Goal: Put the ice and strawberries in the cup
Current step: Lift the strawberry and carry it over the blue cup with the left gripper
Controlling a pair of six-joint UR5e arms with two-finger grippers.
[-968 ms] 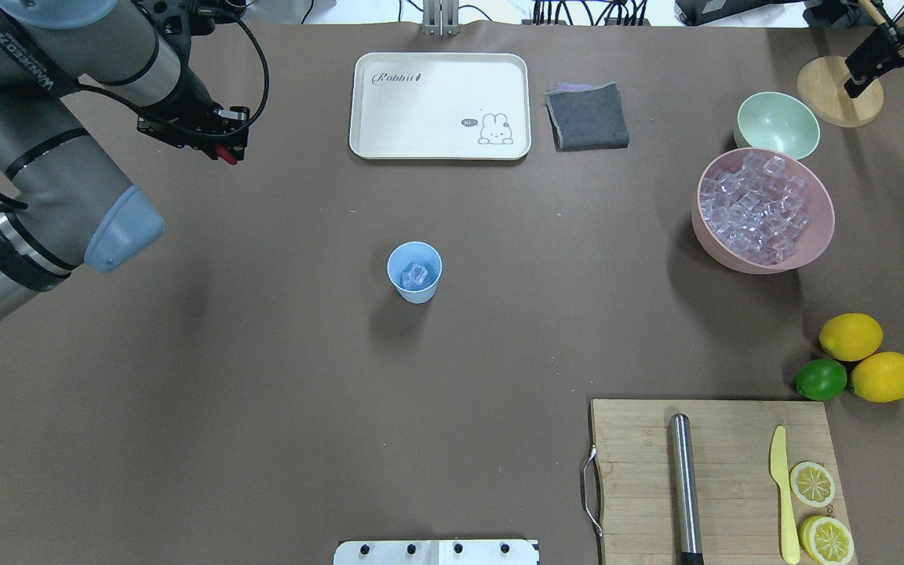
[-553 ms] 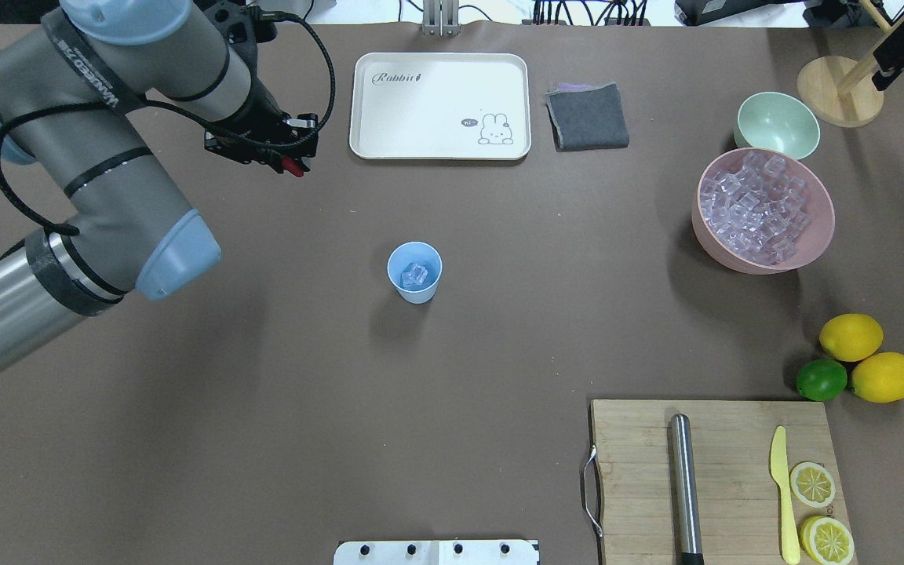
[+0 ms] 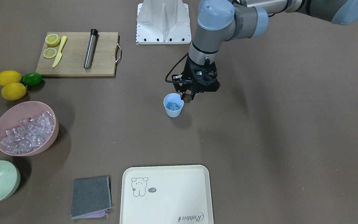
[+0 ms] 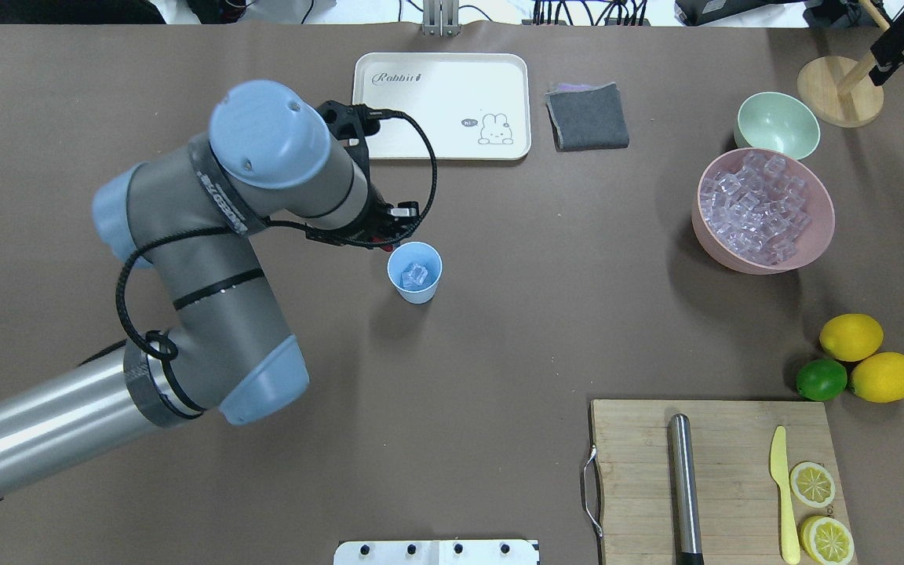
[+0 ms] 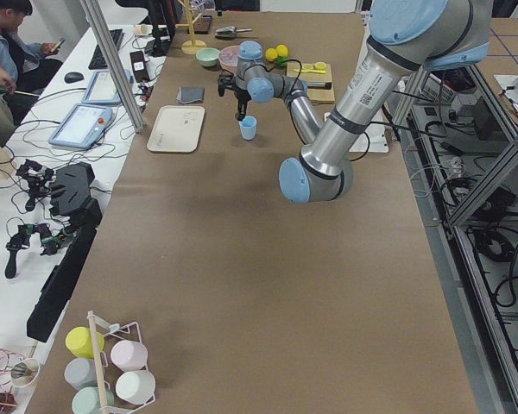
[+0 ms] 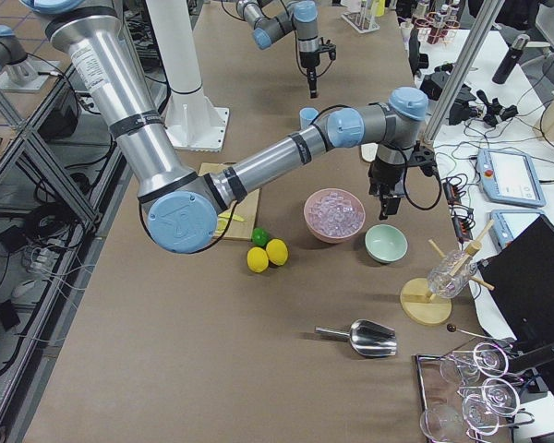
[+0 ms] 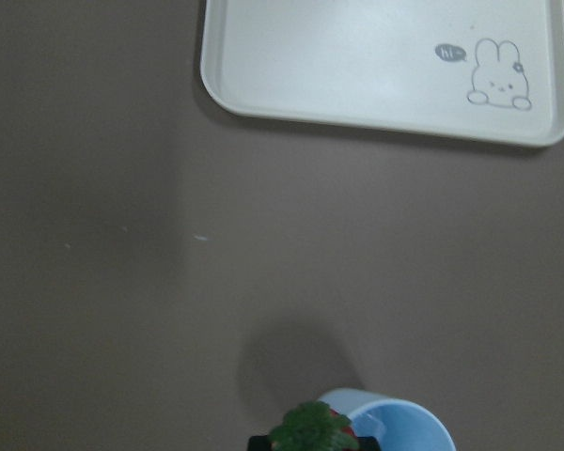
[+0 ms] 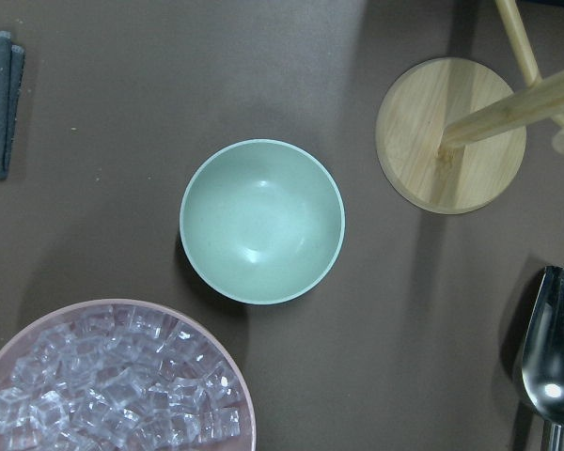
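The light-blue cup (image 4: pixel 414 272) stands upright mid-table with a few ice cubes (image 4: pixel 416 274) inside; it also shows in the front view (image 3: pixel 173 105). My left gripper (image 3: pixel 187 97) is shut on the red strawberry (image 3: pixel 187 99) and holds it just beside and above the cup's rim. In the left wrist view the strawberry's green cap (image 7: pixel 310 430) sits at the bottom edge next to the cup (image 7: pixel 399 425). My right gripper (image 6: pixel 385 205) hovers over the pale green bowl; I cannot tell whether it is open or shut. More ice (image 4: pixel 758 208) fills the pink bowl.
The pink bowl (image 4: pixel 813 239) and the pale green bowl (image 4: pixel 777 125) stand at the right. A white tray (image 4: pixel 440 106) and a grey cloth (image 4: pixel 587 116) lie at the far side. A cutting board (image 4: pixel 632 471), lemons, a lime (image 4: pixel 821 379) and a metal scoop (image 8: pixel 555 357) are nearby.
My left arm has swung from the far left of the table in to the cup, carrying the strawberry. My right arm has drawn back a little at the far right.
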